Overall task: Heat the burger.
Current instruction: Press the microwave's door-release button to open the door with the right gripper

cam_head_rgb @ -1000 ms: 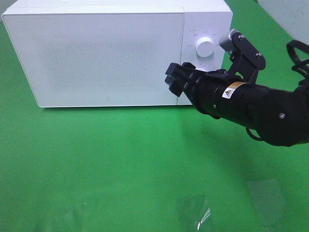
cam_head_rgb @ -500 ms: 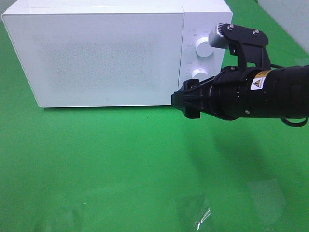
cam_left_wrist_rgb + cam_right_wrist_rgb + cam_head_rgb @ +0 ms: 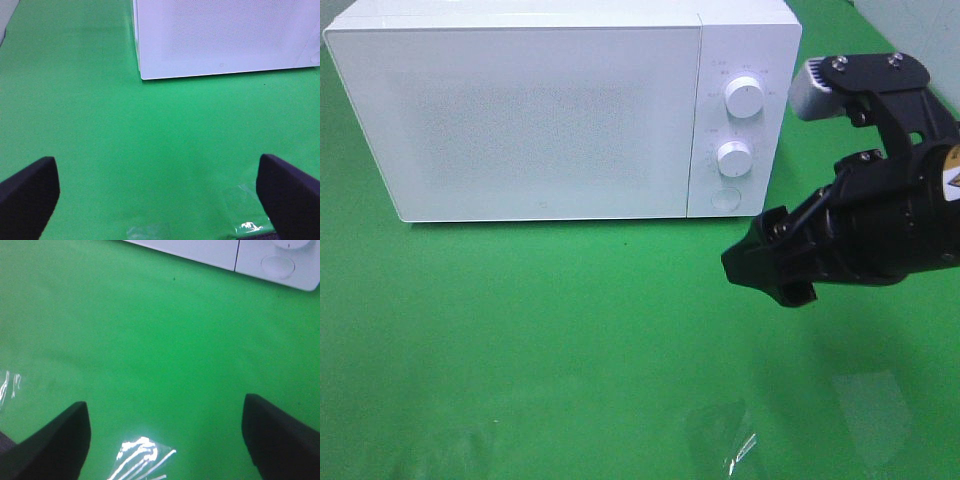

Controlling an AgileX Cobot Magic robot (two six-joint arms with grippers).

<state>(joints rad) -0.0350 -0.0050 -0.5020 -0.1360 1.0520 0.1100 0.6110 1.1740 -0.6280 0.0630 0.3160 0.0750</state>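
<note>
Nearest, shiny clear patches (image 3: 730,440) lie on the green cloth (image 3: 520,330) in front of the microwave (image 3: 570,14). The left gripper (image 3: 160,195) hangs well short of the microwave's left front corner, jaws wide apart and empty. The right gripper (image 3: 768,268) — jaws likewise spread, nothing between them — hovers just in front of the microwave's right end, below the upper knob (image 3: 744,98), lower knob (image 3: 732,156) and round button (image 3: 724,198). It looks the nearer arm to the controls.

The burger shows nowhere. The door (image 3: 520,120) is shut, so it may be inside — I cannot tell.

Marks around the knobs are too small to read, and so is the warning sticker (image 3: 951,181) on the right arm.
</note>
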